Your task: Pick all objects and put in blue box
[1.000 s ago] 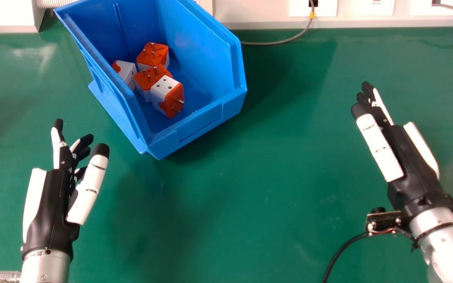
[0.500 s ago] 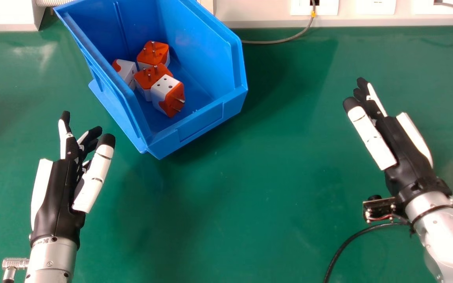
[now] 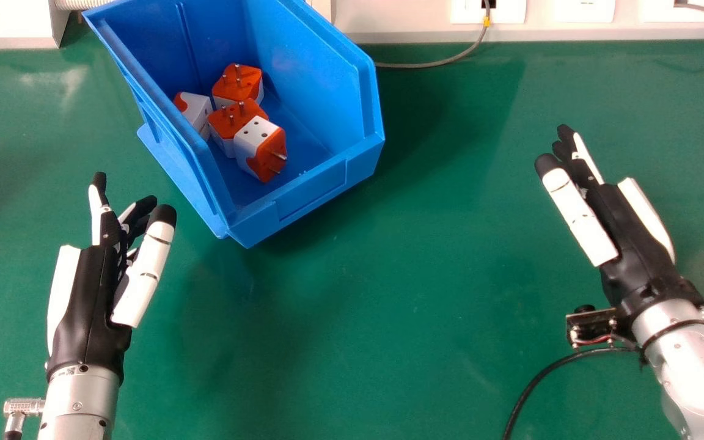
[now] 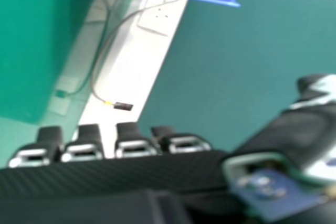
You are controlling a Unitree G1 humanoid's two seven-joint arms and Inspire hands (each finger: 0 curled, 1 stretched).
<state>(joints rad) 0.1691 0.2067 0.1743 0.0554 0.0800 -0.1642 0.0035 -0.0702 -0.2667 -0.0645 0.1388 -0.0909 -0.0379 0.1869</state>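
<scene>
Left hand (image 3: 92, 293) has the blue box (image 3: 312, 190) ahead, to its right.

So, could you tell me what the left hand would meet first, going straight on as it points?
The left hand would probably meet the left side of the blue box, unless it is high enough to pass over; depth is unclear.

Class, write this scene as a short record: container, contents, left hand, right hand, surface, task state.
container: blue box, open-topped
contents: four orange-and-white plug adapters, clustered together
left hand: left hand, open, holding nothing
right hand: right hand, open, holding nothing
surface: green tabletop
task state: four adapters boxed; completion looks likely
</scene>
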